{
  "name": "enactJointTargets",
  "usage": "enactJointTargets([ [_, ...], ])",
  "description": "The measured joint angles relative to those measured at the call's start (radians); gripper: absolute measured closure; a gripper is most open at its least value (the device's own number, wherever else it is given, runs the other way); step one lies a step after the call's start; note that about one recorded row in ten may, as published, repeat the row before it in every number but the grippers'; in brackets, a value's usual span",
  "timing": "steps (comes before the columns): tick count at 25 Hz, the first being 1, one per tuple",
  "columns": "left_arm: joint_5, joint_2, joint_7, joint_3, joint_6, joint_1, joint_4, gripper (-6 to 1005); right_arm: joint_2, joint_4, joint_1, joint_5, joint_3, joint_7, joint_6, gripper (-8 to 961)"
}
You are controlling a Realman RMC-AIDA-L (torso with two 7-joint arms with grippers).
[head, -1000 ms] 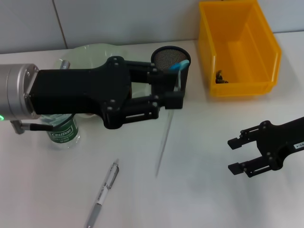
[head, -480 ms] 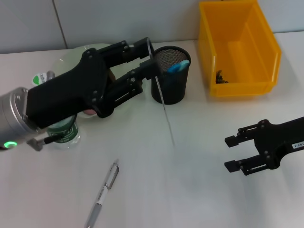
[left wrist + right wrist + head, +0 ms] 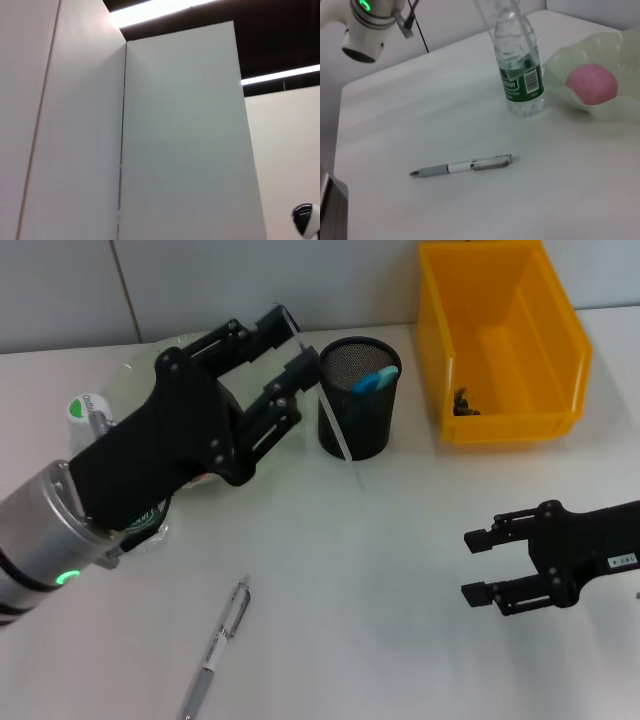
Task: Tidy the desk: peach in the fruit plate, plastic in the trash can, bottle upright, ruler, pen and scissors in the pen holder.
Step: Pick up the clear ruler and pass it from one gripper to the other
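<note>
My left gripper (image 3: pixel 298 352) is shut on a clear ruler (image 3: pixel 340 445) and holds it tilted in the air. The ruler's lower end hangs beside the black mesh pen holder (image 3: pixel 362 430), which holds blue-handled scissors (image 3: pixel 375 380). A silver pen (image 3: pixel 218 645) lies on the table near the front; it also shows in the right wrist view (image 3: pixel 465 166). The bottle (image 3: pixel 520 65) stands upright, mostly hidden behind my left arm in the head view. A pink peach (image 3: pixel 591 83) sits in the pale green plate (image 3: pixel 580 45). My right gripper (image 3: pixel 480 565) is open and empty at the right.
The yellow bin (image 3: pixel 565 350) stands at the back right with a small dark scrap (image 3: pixel 462 402) inside. The plate (image 3: pixel 190 345) lies behind my left arm. The left wrist view shows only walls and ceiling.
My left gripper has swung back to the left, with the ruler now more slanted beside the holder. My right gripper has drifted slightly left.
</note>
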State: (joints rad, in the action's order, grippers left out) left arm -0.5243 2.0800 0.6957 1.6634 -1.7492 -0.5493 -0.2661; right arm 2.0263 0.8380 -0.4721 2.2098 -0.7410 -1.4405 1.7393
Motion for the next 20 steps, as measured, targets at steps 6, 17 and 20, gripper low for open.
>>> enactJointTargets([
  [6,0.36,0.0,-0.215,0.371,0.174,0.103,-0.191,601,0.045,0.006,0.083,-0.127,0.072,0.158,-0.001,251],
  [17,0.658,0.0,-0.423,0.585,0.359,0.13,-0.31,601,0.054,-0.255,0.161,-0.442,0.153,0.572,-0.027,251],
  [20,0.772,0.0,-0.474,0.638,0.393,0.132,-0.333,600,0.054,-0.357,0.153,-0.516,0.167,0.711,-0.032,251],
])
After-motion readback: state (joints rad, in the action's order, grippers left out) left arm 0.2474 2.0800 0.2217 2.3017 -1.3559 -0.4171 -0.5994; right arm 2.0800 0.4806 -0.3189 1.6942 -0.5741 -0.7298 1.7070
